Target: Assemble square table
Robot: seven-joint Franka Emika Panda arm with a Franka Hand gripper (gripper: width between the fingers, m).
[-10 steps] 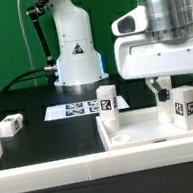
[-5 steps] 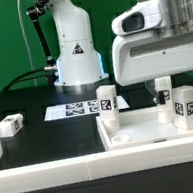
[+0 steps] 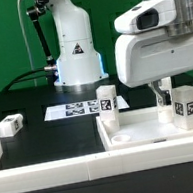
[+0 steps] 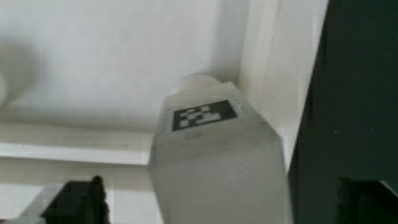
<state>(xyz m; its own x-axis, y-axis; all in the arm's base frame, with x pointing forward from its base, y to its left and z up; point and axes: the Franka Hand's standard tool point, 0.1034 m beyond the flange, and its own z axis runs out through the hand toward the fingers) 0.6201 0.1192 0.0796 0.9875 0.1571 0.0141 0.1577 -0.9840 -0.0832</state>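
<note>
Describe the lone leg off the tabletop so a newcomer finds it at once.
On the black table, find the marker board. To the exterior view's left of it lies a white leg. It alone rests on the table; the other legs stand on the tabletop.

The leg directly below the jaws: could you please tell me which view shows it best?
The wrist view: the leg fills the middle of the frame, its tag visible, standing in a corner of the tabletop between the open jaws. The exterior view shows it smaller, as the nearer leg at the right.
</note>
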